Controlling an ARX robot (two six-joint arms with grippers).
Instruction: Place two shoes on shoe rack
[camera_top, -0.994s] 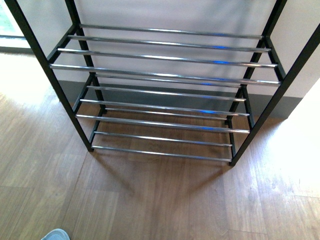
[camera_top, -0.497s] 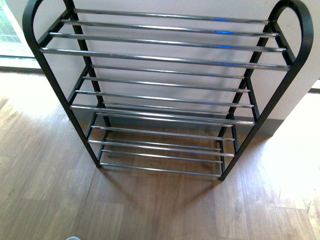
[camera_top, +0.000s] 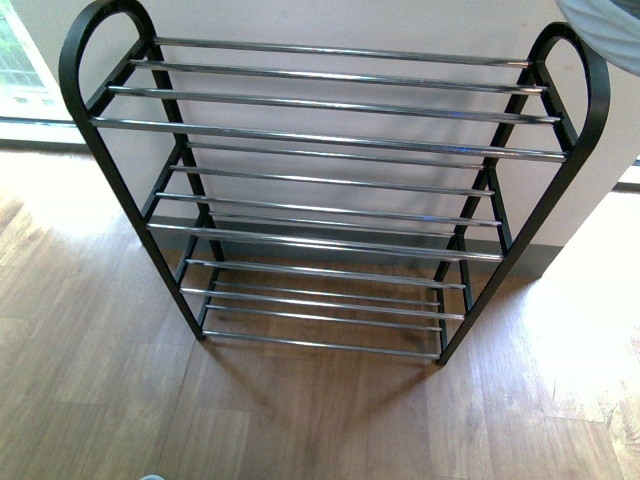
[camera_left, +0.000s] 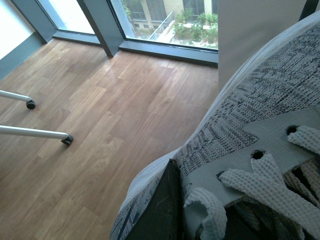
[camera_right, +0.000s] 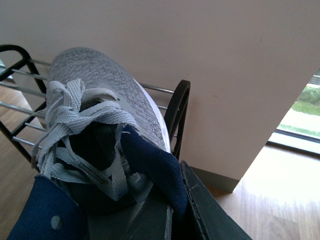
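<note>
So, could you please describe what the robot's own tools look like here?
Little shows. The left tool shows one flat, matte, dark grey finger tapering to a point; the right tool a similar straight-edged dark finger. No cables or markings visible; the arms are out of view.

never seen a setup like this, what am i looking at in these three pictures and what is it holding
This is a robot with two arms, each ending in a hand that pinches things. The front picture comes from a camera on its body, looking ahead. It shows a shoe rack with a black frame and chrome rods, standing on a wooden floor against a wall. There are no shoes on it.

The other two pictures come from cameras on the wrists, so each looks along its own hand. The left hand grips a grey knit sneaker, with the floor and a window behind it. The right hand grips the other sneaker, which has a navy collar and is close to one end of the rack.
</note>
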